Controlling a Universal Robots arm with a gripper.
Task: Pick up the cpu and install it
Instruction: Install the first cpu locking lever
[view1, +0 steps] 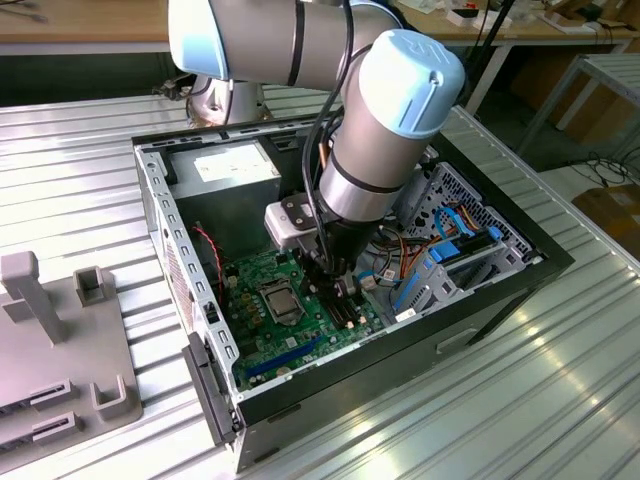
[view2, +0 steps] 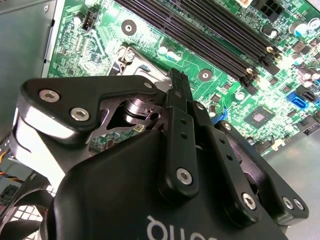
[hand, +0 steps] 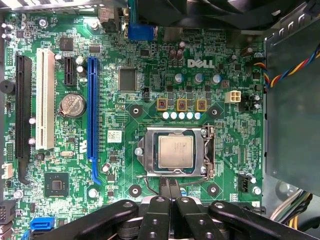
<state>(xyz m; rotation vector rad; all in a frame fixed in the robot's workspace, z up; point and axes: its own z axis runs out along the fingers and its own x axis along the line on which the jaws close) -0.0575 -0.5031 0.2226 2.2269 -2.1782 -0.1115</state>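
- Arm (view1: 370, 110): in the exterior view, reaches down into the open PC case (view1: 520, 265); wrist over the green motherboard (view1: 300, 320).
- Gripper (hand: 170, 187): in the first wrist view, black fingers (hand: 164, 186) pressed together, tips side by side w/ no gap and nothing between them. Tips sit just beside the socket frame's edge, at approx. 6 o'clock from the cpu.
- Gripper in the second wrist view (view2: 177, 80): fingers seen from behind, closed, pointing at the socket area.
- Cpu (hand: 176, 150): silver-grey square, lying flat inside the metal-framed socket (hand: 145, 150) on the motherboard (hand: 130, 120). Not touching the gripper. In the exterior view the cpu (view1: 276, 297) shows as a small pale square in its socket, at approx. 9 o'clock from the gripper tip.
- Blue slot (hand: 92, 110): at approx. 9 o'clock from the cpu, well apart; white slot (hand: 46, 100) and black slot (hand: 21, 115) farther out the same way.
- Coin cell (hand: 73, 105): between white and blue slots.
- Dark square chip (hand: 55, 185): fixed to board, approx. 8 o'clock from the cpu.
- Grey fixture (view1: 60, 340): on the ribbed metal table (view1: 520, 400), outside the case at the exterior view's left.
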